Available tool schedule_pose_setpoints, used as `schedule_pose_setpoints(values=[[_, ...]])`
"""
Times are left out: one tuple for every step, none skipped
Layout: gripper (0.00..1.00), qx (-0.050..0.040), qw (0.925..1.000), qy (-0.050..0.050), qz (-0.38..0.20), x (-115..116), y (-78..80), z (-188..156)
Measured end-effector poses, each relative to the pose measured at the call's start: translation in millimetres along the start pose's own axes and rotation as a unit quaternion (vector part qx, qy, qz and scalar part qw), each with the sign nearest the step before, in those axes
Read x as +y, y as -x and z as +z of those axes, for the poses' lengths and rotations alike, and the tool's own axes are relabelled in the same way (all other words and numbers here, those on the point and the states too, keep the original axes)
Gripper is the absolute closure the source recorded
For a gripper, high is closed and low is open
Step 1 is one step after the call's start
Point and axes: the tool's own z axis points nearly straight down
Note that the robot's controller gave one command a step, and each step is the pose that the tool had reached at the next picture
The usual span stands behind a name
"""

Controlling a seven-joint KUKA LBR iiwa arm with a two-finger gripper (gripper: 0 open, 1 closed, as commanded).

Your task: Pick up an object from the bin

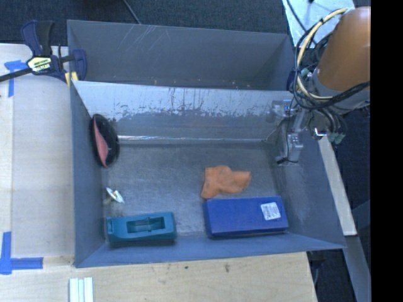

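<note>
The gripper (288,145) is hanging up and to the right of the flat blue rectangular box with a white label (245,217). Whether it is spread, I cannot tell. The crumpled orange cloth-like lump (225,181) is lying just behind that box. It is probably light, soft and yielding, so pinching its raised middle should work best.

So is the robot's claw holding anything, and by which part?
Nothing shows in the gripper; it hangs by the right wall of the grey metal bin, apart from the crumpled orange cloth and flat blue box.
</note>
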Motion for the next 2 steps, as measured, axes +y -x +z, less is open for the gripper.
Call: schedule_pose_setpoints(values=[[0.00, -0.0042, 1.0000, -0.001, -0.001, 0, 1.3, -5], [0.00, -0.0065, 0.9991, -0.001, -0.042, 7, 10.3, 36]])
